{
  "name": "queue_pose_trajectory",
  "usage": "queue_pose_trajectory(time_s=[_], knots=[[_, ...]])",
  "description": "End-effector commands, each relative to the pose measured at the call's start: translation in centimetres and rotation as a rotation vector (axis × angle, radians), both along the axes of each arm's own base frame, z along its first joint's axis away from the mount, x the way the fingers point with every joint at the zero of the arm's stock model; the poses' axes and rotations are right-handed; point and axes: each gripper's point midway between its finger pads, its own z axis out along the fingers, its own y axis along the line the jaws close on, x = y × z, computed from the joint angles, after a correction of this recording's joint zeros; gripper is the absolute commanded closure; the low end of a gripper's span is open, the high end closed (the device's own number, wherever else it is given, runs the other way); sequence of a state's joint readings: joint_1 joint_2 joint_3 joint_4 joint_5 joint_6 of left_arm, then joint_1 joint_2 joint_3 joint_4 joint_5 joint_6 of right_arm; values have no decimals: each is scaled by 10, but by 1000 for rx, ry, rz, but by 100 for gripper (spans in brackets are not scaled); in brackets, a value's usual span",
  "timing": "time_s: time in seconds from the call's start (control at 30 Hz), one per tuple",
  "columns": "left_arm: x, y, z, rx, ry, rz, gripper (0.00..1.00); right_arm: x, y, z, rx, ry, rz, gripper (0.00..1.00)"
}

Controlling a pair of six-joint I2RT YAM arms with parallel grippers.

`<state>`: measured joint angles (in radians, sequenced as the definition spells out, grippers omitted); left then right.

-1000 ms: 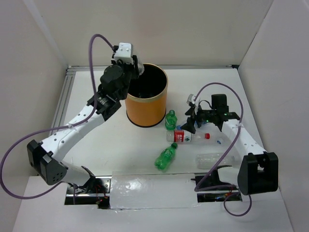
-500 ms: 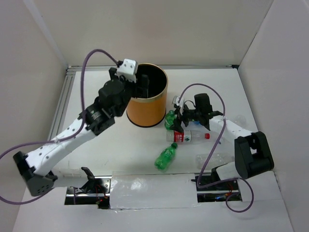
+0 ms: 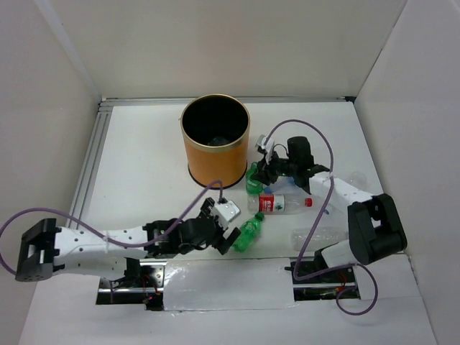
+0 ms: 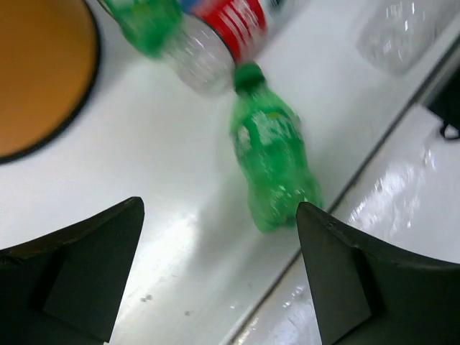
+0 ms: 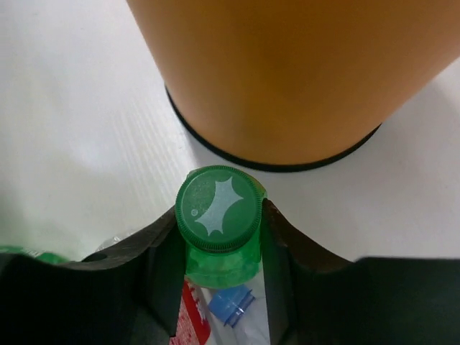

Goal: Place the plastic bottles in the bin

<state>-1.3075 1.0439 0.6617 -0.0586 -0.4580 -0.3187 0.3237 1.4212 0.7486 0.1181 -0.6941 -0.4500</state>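
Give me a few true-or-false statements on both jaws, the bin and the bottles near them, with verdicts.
1. The right jaws are shut on the cap of the standing green bottle. True.
2. The left jaws grip the lying green bottle. False: they stand wide open, clear of it, and the bottle lies on the table.
3. The bin is tipped on its side. False: it stands upright with its mouth facing up.
4. The red-labelled bottle lies on its side on the table. True.
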Motion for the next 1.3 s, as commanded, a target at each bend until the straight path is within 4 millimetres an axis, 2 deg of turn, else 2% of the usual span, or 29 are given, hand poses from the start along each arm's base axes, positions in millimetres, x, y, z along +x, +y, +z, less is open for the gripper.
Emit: queue_pose_trajectory(time_s=[0.0, 0.03, 0.1, 0.13, 0.17, 0.23, 0.33, 0.43, 0.47, 0.5, 0.57, 0.6, 0.63, 0.7, 0.73, 0.77, 0.8, 0.83, 0.87, 0.9, 1.0, 1.03, 1.07, 1.1, 1.13, 1.17, 1.2, 1.23, 1.27], knots=[[-17, -45, 23, -191, 42, -88, 0, -16, -4, 39, 26, -5, 97, 88], [-17, -51, 5, -135, 56, -102, 0, -17, -4, 63, 39, -37, 122, 91], [-17, -61, -4, -116, 68, -112, 0, -36, -10, 97, 54, -61, 150, 94], [-16, -65, -6, -106, 63, -116, 0, -37, -10, 130, 78, -119, 163, 95], [-17, -69, -20, -78, 77, -124, 0, -40, -11, 148, 84, -152, 164, 95], [-18, -78, -21, -105, 86, -139, 0, -43, -11, 197, 107, -253, 163, 96], [-22, -88, -35, -95, 105, -166, 0, -39, -9, 236, 142, -313, 152, 96], [-20, -92, -62, -18, 129, -158, 0, -25, -3, 280, 208, -379, 137, 97], [-17, -92, -66, -5, 122, -141, 0, -25, 4, 302, 234, -422, 147, 97], [-15, -90, -74, 19, 124, -130, 3, -26, 15, 311, 253, -433, 169, 97], [-12, -86, -83, 39, 116, -108, 8, -7, 33, 315, 275, -427, 166, 97], [-10, -84, -90, 50, 111, -95, 21, -9, 47, 327, 295, -443, 200, 96], [-7, -80, -93, 62, 103, -76, 29, 9, 59, 312, 285, -407, 199, 93], [-5, -75, -100, 73, 111, -47, 42, 17, 82, 310, 296, -386, 220, 82], [-4, -74, -100, 74, 106, -39, 54, 32, 94, 288, 281, -337, 227, 73], [-3, -73, -100, 70, 106, -26, 62, 38, 100, 283, 275, -311, 217, 58], [-3, -72, -97, 65, 113, -20, 73, 44, 103, 290, 279, -320, 217, 16], [-2, -67, -92, 60, 116, 0, 90, 55, 105, 285, 269, -283, 190, 0], [-3, -64, -95, 80, 120, 1, 96, 54, 105, 285, 274, -270, 186, 0], [-3, -65, -88, 71, 118, 1, 99, 60, 101, 290, 279, -271, 152, 0], [-2, -65, -42, -3, 70, 1, 100, 81, 58, 305, 278, -307, -4, 0], [-4, -70, -18, -48, 47, -10, 100, 93, 30, 304, 262, -308, -82, 0], [-4, -67, 19, -126, 18, -18, 100, 90, 11, 308, 252, -308, -128, 0], [1, -62, 41, -142, -39, -16, 100, 93, -8, 292, 223, -287, -166, 0], [5, -60, 70, -187, -78, -6, 100, 103, -47, 285, 197, -283, -240, 0], [12, -50, 103, -245, -130, 20, 100, 94, -67, 281, 165, -289, -256, 0], [19, -44, 122, -252, -185, 24, 100, 95, -100, 257, 136, -248, -292, 2], [25, -38, 139, -266, -212, 35, 100, 90, -115, 245, 109, -233, -303, 5], [40, -29, 170, -309, -254, 78, 100, 75, -128, 233, 81, -201, -309, 12]])
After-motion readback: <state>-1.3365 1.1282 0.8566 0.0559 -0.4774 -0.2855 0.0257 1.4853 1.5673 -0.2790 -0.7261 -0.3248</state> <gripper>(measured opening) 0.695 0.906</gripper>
